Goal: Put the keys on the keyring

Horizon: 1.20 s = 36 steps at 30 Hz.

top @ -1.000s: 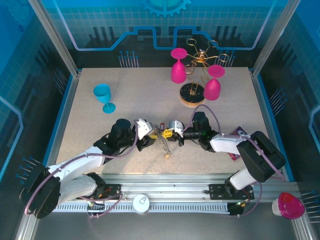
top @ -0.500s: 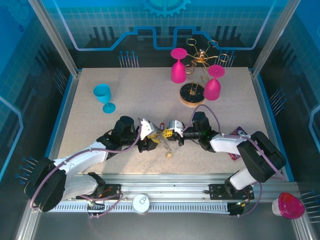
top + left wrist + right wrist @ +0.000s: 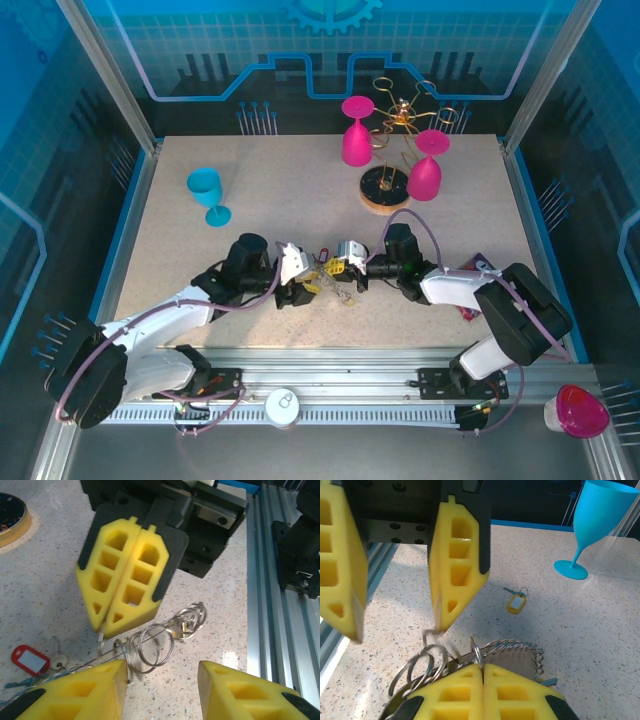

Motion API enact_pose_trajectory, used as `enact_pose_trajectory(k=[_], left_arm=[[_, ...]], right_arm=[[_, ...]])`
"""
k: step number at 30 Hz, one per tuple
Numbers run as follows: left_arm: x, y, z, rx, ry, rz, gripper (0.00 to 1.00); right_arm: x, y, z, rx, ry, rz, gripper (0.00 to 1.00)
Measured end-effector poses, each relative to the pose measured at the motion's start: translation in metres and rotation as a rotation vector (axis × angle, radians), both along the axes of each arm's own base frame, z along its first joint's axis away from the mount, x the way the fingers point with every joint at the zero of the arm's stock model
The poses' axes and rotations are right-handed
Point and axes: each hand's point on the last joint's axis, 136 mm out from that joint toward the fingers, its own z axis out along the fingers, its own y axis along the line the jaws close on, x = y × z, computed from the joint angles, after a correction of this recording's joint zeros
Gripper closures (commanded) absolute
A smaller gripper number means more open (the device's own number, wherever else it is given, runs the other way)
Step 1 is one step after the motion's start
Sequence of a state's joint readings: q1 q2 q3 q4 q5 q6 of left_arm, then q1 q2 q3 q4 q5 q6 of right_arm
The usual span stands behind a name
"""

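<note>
Left wrist view: my right gripper [image 3: 104, 627] pinches the thin grey wire keyring [image 3: 136, 652]; my left gripper [image 3: 160, 690] hangs parted, empty. Next, I reckon, I fetch the red-tagged metal key [image 3: 30, 659].

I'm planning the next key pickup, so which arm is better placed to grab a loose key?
Probably left. The left gripper is open and free, while the right gripper is shut on the keyring. A yellow-tagged key lies loose on the table.
</note>
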<state>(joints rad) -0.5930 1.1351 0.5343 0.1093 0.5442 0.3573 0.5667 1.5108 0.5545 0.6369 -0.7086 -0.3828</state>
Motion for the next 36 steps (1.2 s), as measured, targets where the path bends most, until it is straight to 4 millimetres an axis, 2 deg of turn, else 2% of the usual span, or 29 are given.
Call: enact_pose_trajectory(k=[6, 11, 14, 16, 20, 24, 29, 36], left_arm=[[-0.009, -0.012, -0.004, 0.008, -0.012, -0.042, 0.57], [-0.019, -0.024, -0.014, 0.033, -0.008, -0.081, 0.54], [-0.023, -0.025, -0.016, 0.045, -0.010, -0.091, 0.51], [-0.024, -0.022, -0.013, 0.051, -0.021, -0.088, 0.48], [-0.026, -0.014, 0.008, 0.028, -0.097, -0.066, 0.47], [-0.026, -0.005, 0.019, 0.013, -0.137, -0.033, 0.48], [-0.015, 0.010, 0.011, 0.035, -0.148, 0.076, 0.55], [0.007, 0.021, 0.007, 0.036, -0.131, 0.235, 0.57]], right_arm=[[-0.001, 0.001, 0.000, 0.001, 0.009, 0.001, 1.00], [-0.002, 0.001, -0.002, -0.004, 0.025, 0.000, 1.00], [-0.002, 0.001, -0.003, -0.009, 0.027, -0.005, 1.00], [-0.001, 0.001, -0.003, -0.010, 0.026, -0.008, 1.00], [-0.001, 0.001, -0.002, -0.009, 0.024, -0.009, 1.00], [-0.001, 0.001, -0.002, -0.009, 0.024, -0.009, 1.00], [-0.001, 0.001, -0.003, -0.010, 0.026, -0.008, 1.00], [-0.002, 0.001, -0.004, -0.016, 0.035, -0.007, 1.00]])
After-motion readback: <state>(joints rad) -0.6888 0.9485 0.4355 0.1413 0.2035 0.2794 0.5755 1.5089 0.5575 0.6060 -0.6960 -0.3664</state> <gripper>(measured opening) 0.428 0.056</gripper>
